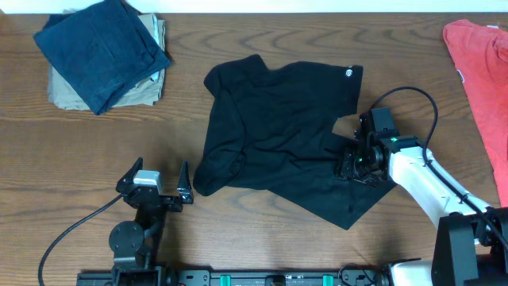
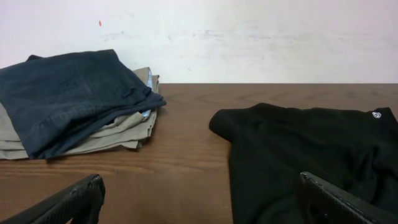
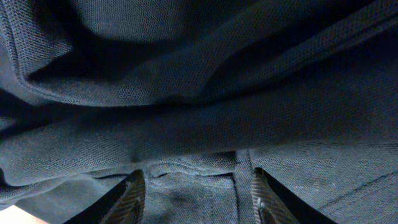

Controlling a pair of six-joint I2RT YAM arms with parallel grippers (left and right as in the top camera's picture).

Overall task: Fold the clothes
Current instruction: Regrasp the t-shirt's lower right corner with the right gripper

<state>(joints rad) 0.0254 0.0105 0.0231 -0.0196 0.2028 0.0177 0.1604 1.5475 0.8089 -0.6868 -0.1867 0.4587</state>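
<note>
The clothes, a black T-shirt [image 1: 278, 135], lie crumpled in the middle of the table with a tiny round white logo [image 1: 350, 73] at the far right corner. My right gripper [image 1: 349, 163] is pressed down into the shirt's right edge. In the right wrist view its jaws [image 3: 196, 193] stand partly apart, with a seamed fold of black fabric [image 3: 186, 93] between the fingers [image 3: 132, 196]. My left gripper [image 1: 161, 168] hovers open above bare table, left of the shirt's lower corner. The left wrist view shows the gripper [image 2: 199, 186] empty, with the shirt [image 2: 298, 149] ahead on the right.
A folded navy garment [image 1: 103, 48] lies on a tan one [image 1: 147, 87] at the back left, also seen in the left wrist view [image 2: 68, 93]. A red garment [image 1: 484, 63] lies along the right edge. A white wall stands behind the table.
</note>
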